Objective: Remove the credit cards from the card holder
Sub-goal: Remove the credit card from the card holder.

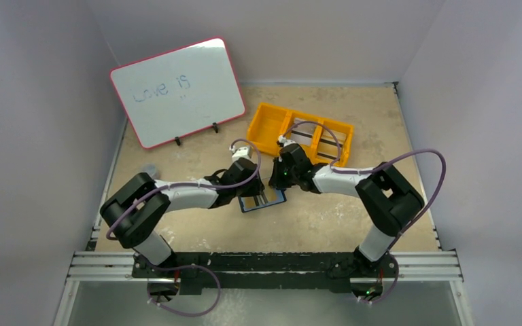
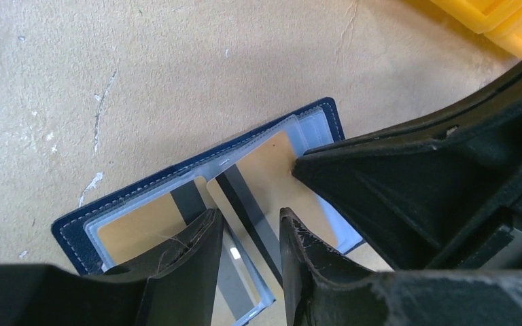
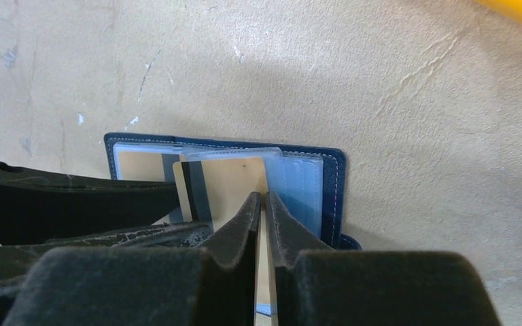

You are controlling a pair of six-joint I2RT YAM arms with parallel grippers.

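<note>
The right gripper (image 3: 261, 198) pinches a striped credit card (image 3: 228, 180) by its edge, seemingly to slide it out. The left gripper (image 2: 248, 217), half spread and empty, presses the open card holder (image 2: 75, 231) down at the middle of the table (image 1: 353, 217), toward its near edge, likely bracing it against the pull.

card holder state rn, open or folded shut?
Open: the card holder lies spread flat on the table, clear inner pockets facing up, two striped cards visible.

Robot lab cell, grey walls (image 1: 34, 102), whiteboard (image 1: 177, 92)
</note>
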